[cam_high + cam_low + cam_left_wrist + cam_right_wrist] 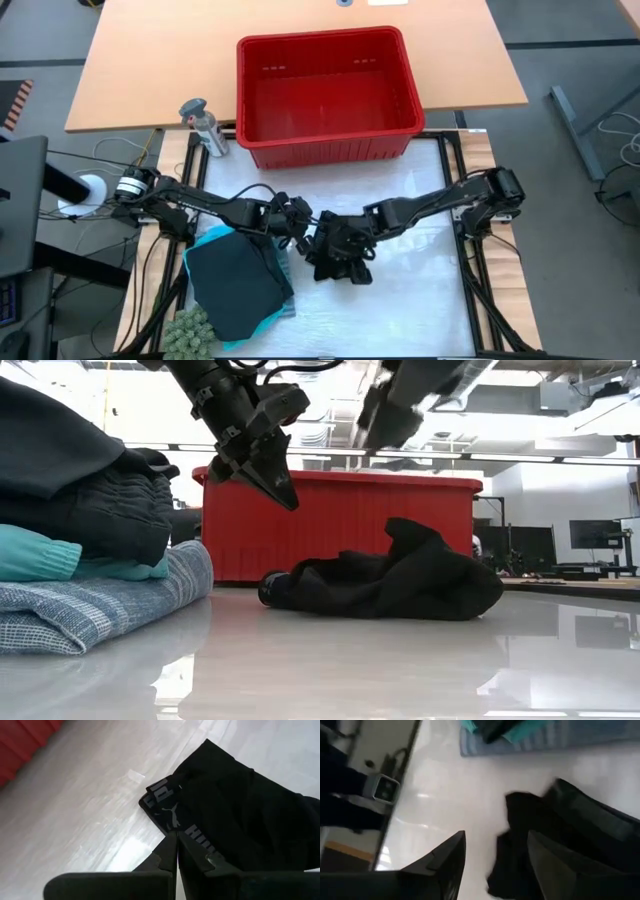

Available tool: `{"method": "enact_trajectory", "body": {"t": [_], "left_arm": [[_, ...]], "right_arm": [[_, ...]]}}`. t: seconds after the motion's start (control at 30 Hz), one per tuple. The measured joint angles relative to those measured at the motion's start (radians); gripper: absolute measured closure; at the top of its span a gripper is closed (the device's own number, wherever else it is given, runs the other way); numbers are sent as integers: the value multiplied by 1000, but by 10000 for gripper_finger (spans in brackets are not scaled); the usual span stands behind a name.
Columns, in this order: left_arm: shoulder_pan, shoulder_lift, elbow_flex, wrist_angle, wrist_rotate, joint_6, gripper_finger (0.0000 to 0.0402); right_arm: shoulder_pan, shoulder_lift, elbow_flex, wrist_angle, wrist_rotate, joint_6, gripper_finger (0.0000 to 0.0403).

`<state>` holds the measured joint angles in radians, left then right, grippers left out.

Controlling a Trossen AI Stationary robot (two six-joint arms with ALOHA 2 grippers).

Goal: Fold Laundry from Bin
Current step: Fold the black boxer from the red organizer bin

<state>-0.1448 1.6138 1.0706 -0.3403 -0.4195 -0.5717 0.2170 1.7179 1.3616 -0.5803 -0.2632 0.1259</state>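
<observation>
From above, my left jaws (296, 222) and right jaws (335, 240) meet at mid-desk over a crumpled black garment (340, 262) on the white desk (420, 290). Far of us sits the red bin (325, 95), nothing showing inside it, with a grey bottle (203, 126) at its left corner. On the near left lies a stack of laundry (235, 285): a black piece on top, turquoise under it, blue-grey stripes at the bottom. A green knobbly thing (188, 330) sits at the stack's near corner.

At desk level, my left jaws (280, 485) hang pinched together, clear above the black garment (400, 580), gripping nothing. My right jaws (390, 422) hover higher, mostly cut off at the top. The stack (90, 560) rises on the left and the bin (340, 520) stands behind.

Past my left wrist, both fingers (172, 852) press closed, pointing at the garment's waistband (172, 817), which bears grey lettering.

Past my right wrist, my fingers (447, 857) stand wide apart and empty, with the black garment (560, 835) just beyond them and the stack's striped edge (545, 742) farther off.
</observation>
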Motion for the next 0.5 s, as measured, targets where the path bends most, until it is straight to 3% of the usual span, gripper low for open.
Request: {"method": "enact_trajectory", "body": {"t": [0.1,0.2,0.5], "left_arm": [[0,0,0,-3,0,-6,402],[0,0,0,-8,3,-18,401],[0,0,0,-7,4,-35,401]], "right_arm": [[1,-12,48,-155,96,-30,172],[-12,-14,7,-305,190,14,176],[-67,-10,-218,-50,109,347,173]]}}
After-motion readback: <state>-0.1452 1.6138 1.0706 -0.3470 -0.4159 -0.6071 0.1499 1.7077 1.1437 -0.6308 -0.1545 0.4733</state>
